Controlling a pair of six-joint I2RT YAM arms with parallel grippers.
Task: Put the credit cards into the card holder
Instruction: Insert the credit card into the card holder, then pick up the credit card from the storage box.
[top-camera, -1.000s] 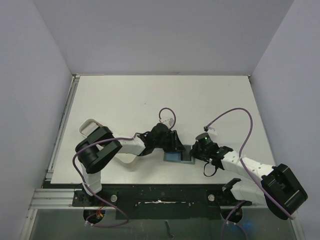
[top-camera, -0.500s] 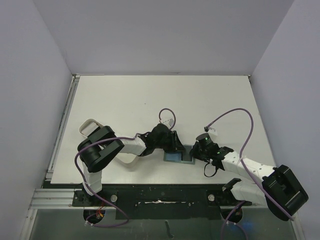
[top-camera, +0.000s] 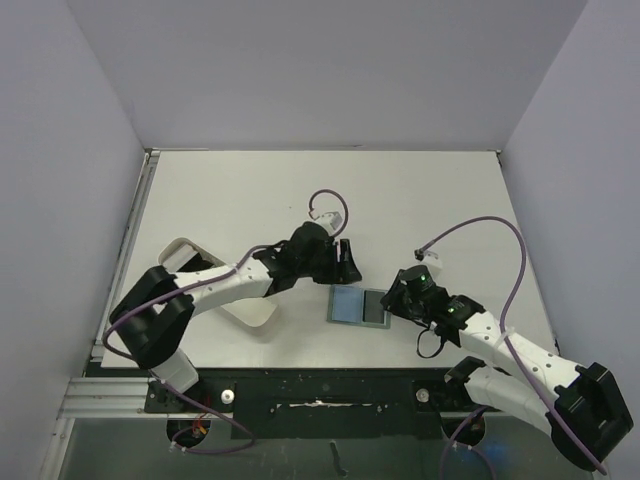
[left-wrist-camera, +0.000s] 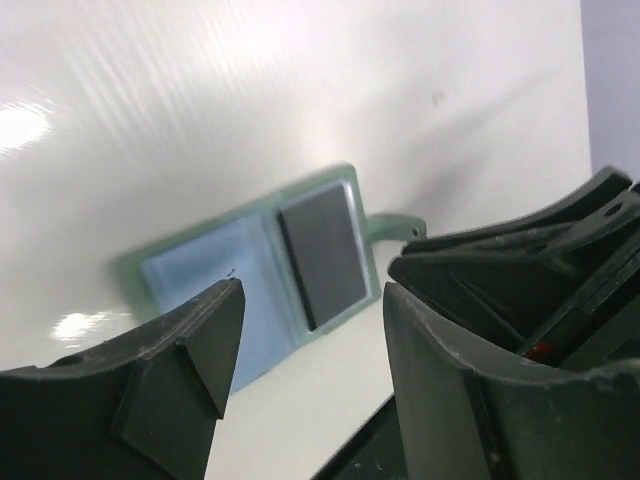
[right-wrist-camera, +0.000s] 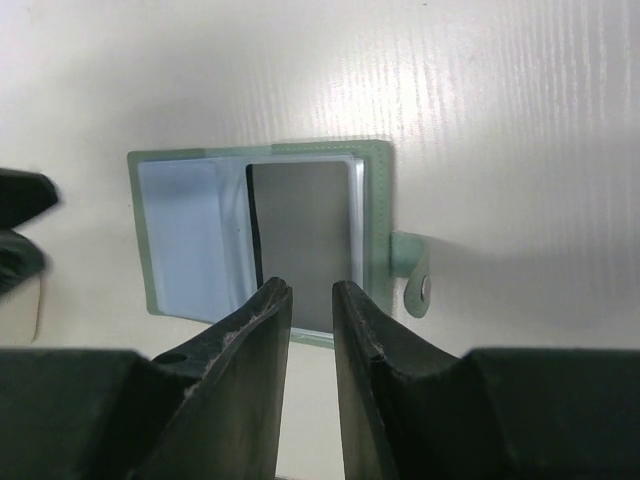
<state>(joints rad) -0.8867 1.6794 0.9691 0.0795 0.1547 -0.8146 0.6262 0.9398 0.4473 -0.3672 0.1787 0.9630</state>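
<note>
while both of my claws hang free of it, the card holder (right-wrist-camera: 185, 235) lies spread open on the worktop (top-camera: 420, 200), just beyond the tips of my right claw (right-wrist-camera: 312, 295) and below and ahead of my left claw (left-wrist-camera: 310, 310). one dark credit card (right-wrist-camera: 305, 225) sits in the half of the holder nearer its snap tab (right-wrist-camera: 412, 270). whether it is fully seated in a slot or only resting on top, i cannot tell. my left claw is open wide with nothing between its fingers. my right claw's fingers are parted only by a narrow gap, and nothing is gripped there either.

i judge this card's placing to be done or all but done, with the claws off it. i see no other loose card beside either claw. the white tray (top-camera: 245, 312) off to the outer side of my left claw is partly hidden by the arm, so i cannot say what it holds.

next i would need to find another card, then grip it by a thin edge and slide it in at a shallow angle while the other claw pins the holder flat.
</note>
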